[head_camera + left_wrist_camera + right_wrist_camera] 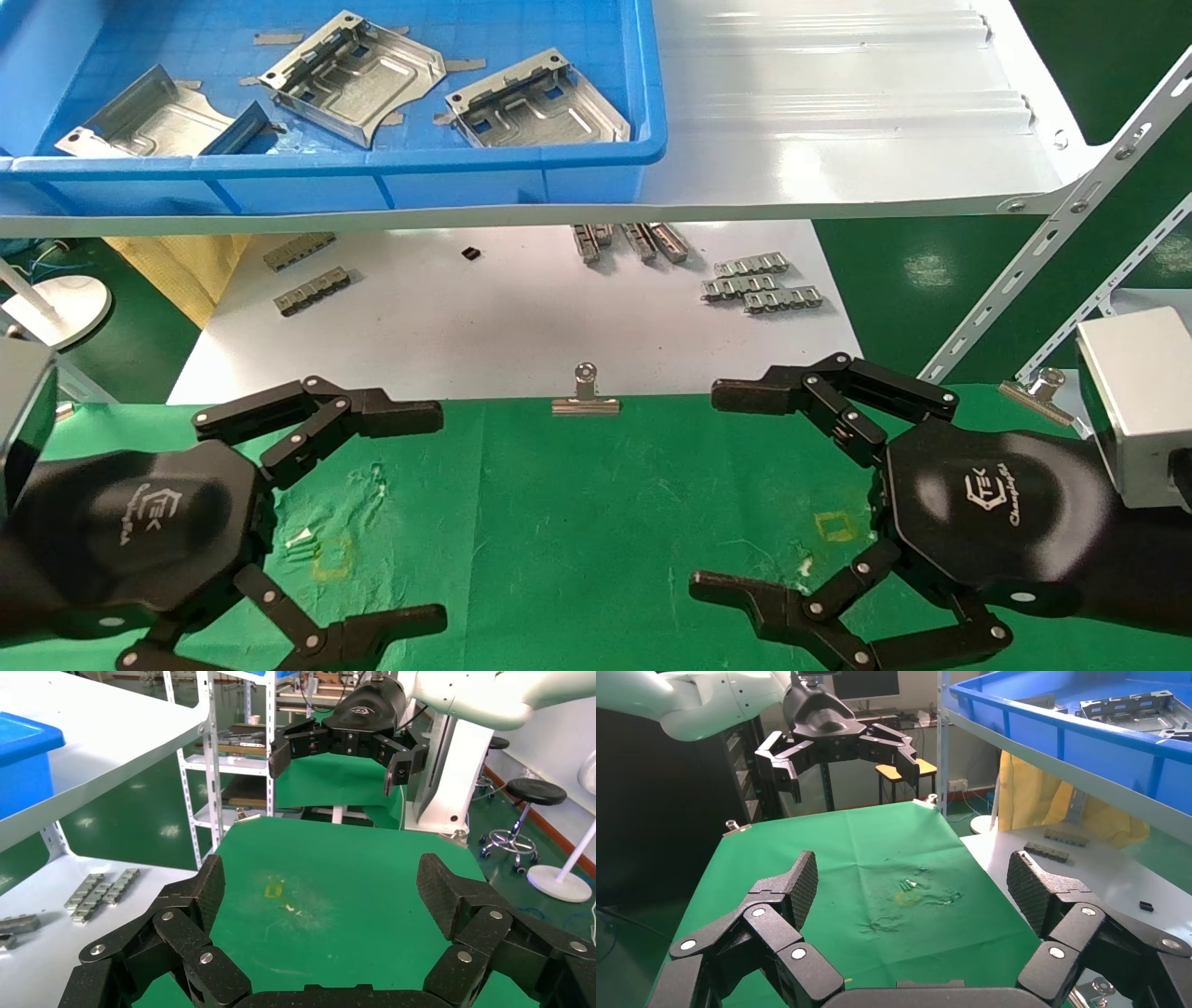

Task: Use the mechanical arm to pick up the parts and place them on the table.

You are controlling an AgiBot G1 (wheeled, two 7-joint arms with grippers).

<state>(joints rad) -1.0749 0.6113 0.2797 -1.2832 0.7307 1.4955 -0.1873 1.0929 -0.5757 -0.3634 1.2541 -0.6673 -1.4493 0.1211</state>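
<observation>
Three silver parts lie in the blue tray (372, 163) on the raised shelf: one at its left (154, 116), one in the middle (358, 70), one at its right (540, 107). The right wrist view also catches a part (1134, 706) in the tray. Both black hands hover well above the green table (577, 522), facing each other. My left gripper (438, 517) (320, 896) is open and holds nothing. My right gripper (706, 489) (912, 888) is open and holds nothing too. Both are well short of the tray.
The tray stands on a white glossy shelf (838, 112) above a white surface (484, 317) carrying small grey linked strips (759, 284). A silver binder clip (585, 399) pins the cloth's far edge. A slotted metal brace (1052, 233) slants at the right. Yellow squares (331, 557) (835, 527) mark the cloth.
</observation>
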